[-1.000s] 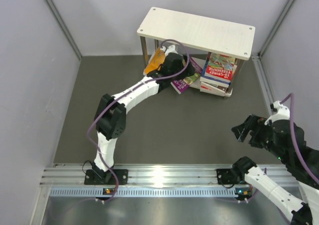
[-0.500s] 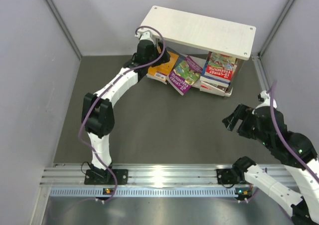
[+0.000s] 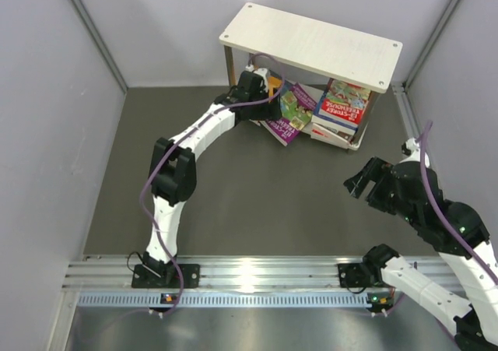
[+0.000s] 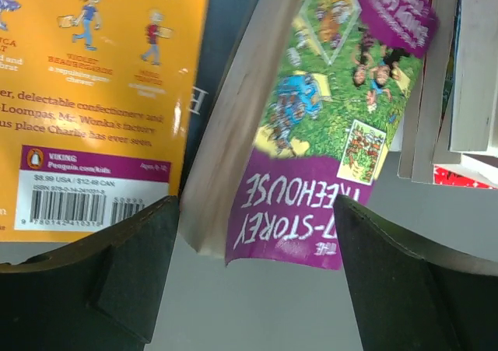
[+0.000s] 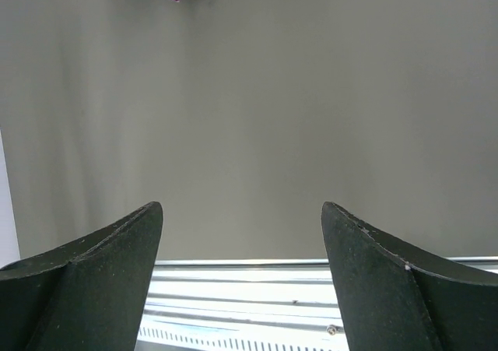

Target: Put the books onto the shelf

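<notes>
My left end effector [image 4: 255, 205], swung back from the left corner of the pale wood-grain shelf [image 3: 311, 43], now gapes empty before the purple-green paperback [image 4: 327, 133] and orange-yellow paperback [image 4: 101, 94] jutting from under it, upper centre, apparently not yet seated.

The shelf [image 3: 311, 46] is showing matt wood grain, the purple book [image 4: 327, 141] and orange book [image 4: 101, 78] are gleaming with glossy paper covers, the counter [image 3: 257, 203] is looking smooth and matt, and the metal rail [image 3: 257, 273] is glinting.

Under the top board of the pale wooden shelf [image 3: 311, 43], a purple-green book [image 3: 292, 111] lies tilted, poking out at the front, an orange book [image 4: 101, 110] just beside it, and a stack [image 3: 342, 106] with a red cartoon cover on top at the right.
</notes>
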